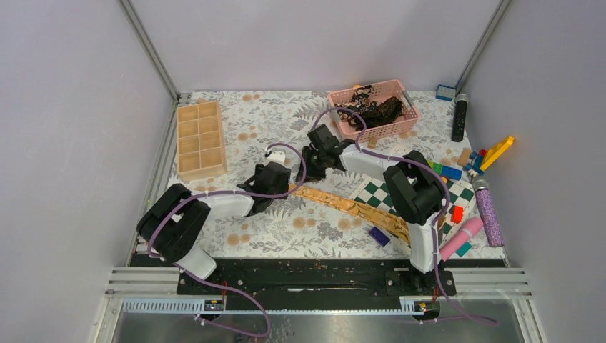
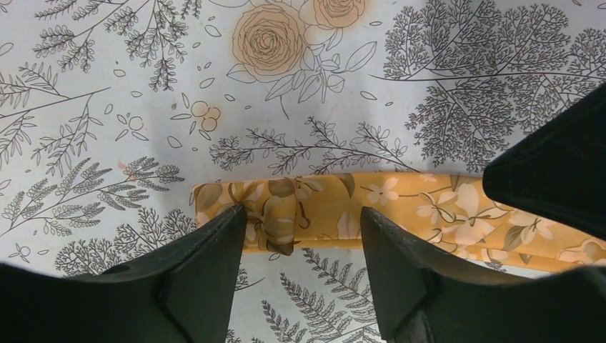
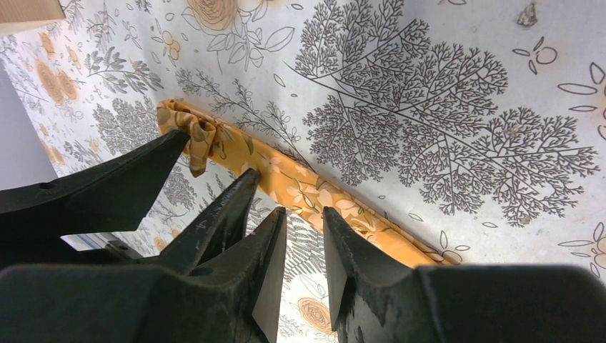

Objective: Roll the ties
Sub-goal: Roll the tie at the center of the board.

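Mostly flat, the golden-tan tie (image 1: 343, 202) is running from centre toward 4 o'clock over the checkered board (image 1: 379, 191); dark ties (image 1: 371, 111) are lying bunched in the basket (image 1: 371, 133) at 1 o'clock. Only wrist views are showing the golden tie's crumpled tip lying between the open jaws of the left gripper (image 2: 301, 213); the right gripper (image 3: 305, 212) is holding its jaws slightly apart, empty.

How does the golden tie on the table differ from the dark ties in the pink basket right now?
The golden tie is yellow with a floral print; the dark ties are black-brown. The golden tie lies stretched out along the table; the dark ties sit bunched in the pink basket. Shared: all are narrow fabric, none neatly rolled.
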